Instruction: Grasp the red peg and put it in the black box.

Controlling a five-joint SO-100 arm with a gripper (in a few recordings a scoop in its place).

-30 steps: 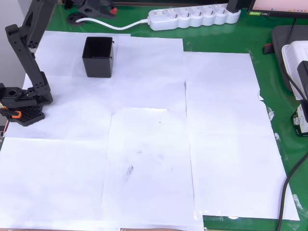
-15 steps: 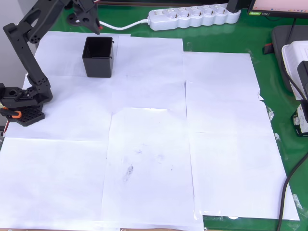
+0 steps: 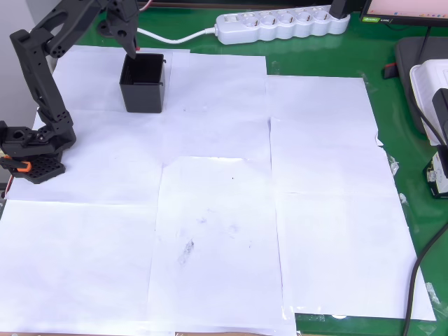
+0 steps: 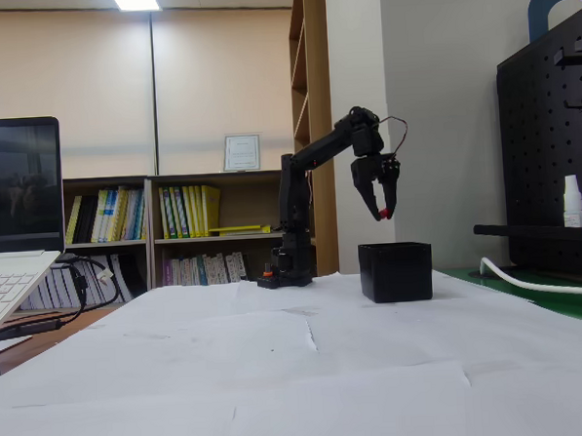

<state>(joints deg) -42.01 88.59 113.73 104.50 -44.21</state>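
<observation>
The black box (image 3: pixel 143 98) (image 4: pixel 396 272) stands open-topped on the white paper at the back left of the overhead view. My gripper (image 3: pixel 134 49) (image 4: pixel 382 211) hangs above the box, over its far left rim in the overhead view and clear of its top edge in the fixed view. It points down and is shut on the red peg (image 4: pixel 382 214), a tiny red nub at the fingertips. The arm's base (image 3: pixel 31 150) sits at the left edge of the paper.
A white power strip (image 3: pixel 280 24) and its cable (image 3: pixel 175 33) lie on the green mat behind the box. Devices and a black cable (image 3: pixel 420 280) sit along the right edge. A laptop (image 4: pixel 13 223) stands left and a black pegboard (image 4: pixel 550 136) right.
The arm has swung from behind the paper toward the box. The gripper has turned downward and now hangs over the box's rim.
</observation>
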